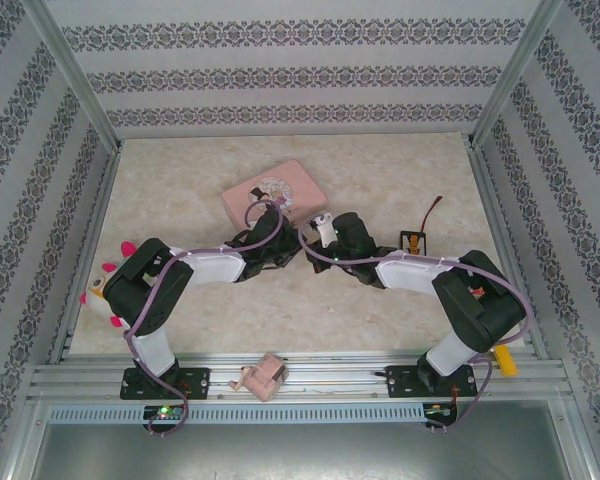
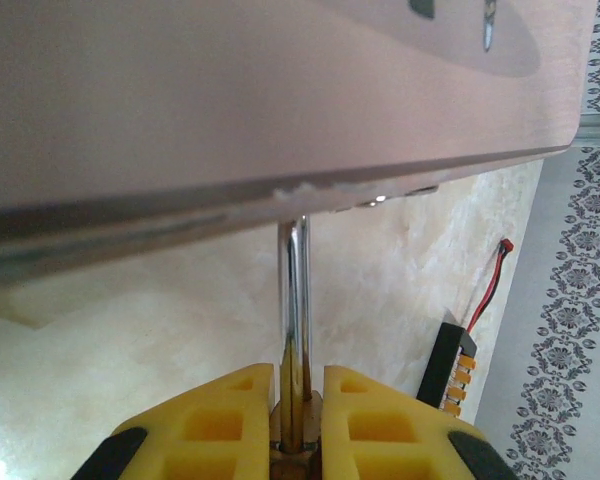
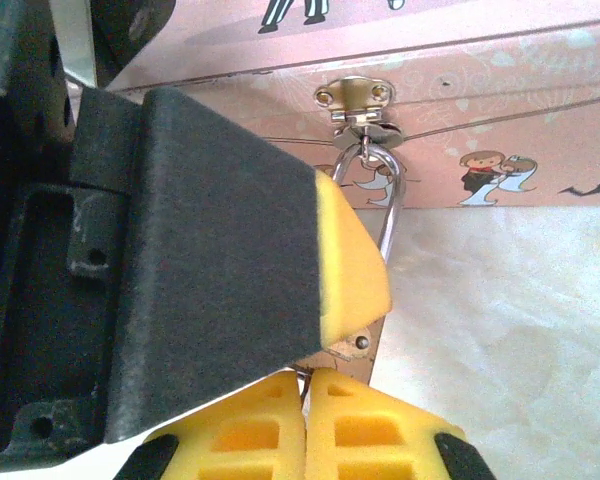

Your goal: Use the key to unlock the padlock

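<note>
**Brass padlock at the tin's hasp, with both grippers meeting on it**

Top view: the two arms reach inward and meet at the near edge of the pink tin [image 1: 275, 190], which lies flat near the middle of the marbled table [image 1: 380, 170]. The padlock [image 2: 296, 290] hangs from the tin's front. Its silvery shackle [image 3: 388, 215] passes through the small metal hasp [image 3: 354, 97], and the brass body sits below it.

The left gripper [image 2: 298, 382] has its yellow pads clamped on the padlock body, with the shackle rising straight out of the gap to the tin's edge. The right gripper [image 3: 306, 390] has its pads pressed almost together on a thin sliver of dull metal. This is the key [image 3: 300, 372], barely visible, just below the padlock body.

Obstruction: in the right wrist view a black, yellow-tipped finger [image 3: 210, 270] of the left gripper stands in front and hides most of the padlock body, so whether the key touches it cannot be told.

Surroundings:
- A black connector [image 2: 448, 362] with a red wire [image 2: 492, 285] lies on the table to the right of the tin, apart from it.
- A yellow block [image 1: 504, 361] sits beside the right arm's base.
- A pink toy [image 1: 263, 378] rests on the front rail [image 1: 330, 385] between the bases.
- A spiked toy [image 1: 102, 283] lies at the table's left edge.
</note>
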Controlling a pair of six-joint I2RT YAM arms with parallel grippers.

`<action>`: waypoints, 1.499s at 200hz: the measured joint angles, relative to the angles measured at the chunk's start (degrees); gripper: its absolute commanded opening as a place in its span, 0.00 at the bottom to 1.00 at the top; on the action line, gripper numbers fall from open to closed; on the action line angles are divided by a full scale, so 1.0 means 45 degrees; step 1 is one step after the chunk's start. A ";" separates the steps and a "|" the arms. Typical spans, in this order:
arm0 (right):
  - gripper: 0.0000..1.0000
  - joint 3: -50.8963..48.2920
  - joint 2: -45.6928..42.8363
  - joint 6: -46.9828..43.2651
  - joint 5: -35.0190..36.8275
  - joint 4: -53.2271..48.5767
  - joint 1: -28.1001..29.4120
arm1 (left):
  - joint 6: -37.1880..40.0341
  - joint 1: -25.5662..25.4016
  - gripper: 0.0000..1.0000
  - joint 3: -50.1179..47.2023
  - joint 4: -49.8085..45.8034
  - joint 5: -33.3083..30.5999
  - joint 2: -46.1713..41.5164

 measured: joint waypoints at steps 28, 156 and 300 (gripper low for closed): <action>0.00 0.0000 0.0107 0.0835 -0.1307 0.0117 -0.0525 | -0.0039 0.0000 0.02 0.0000 0.0019 0.0136 0.0000; 0.00 0.0000 0.0423 0.2492 -0.2467 0.0432 -0.1156 | -0.0165 -0.0005 0.56 -0.0316 0.0869 0.0194 -0.0019; 0.02 -0.0005 0.0539 0.2769 -0.2438 0.0432 -0.1156 | 0.0112 -0.0005 0.08 -0.0010 0.0724 -0.0495 0.0306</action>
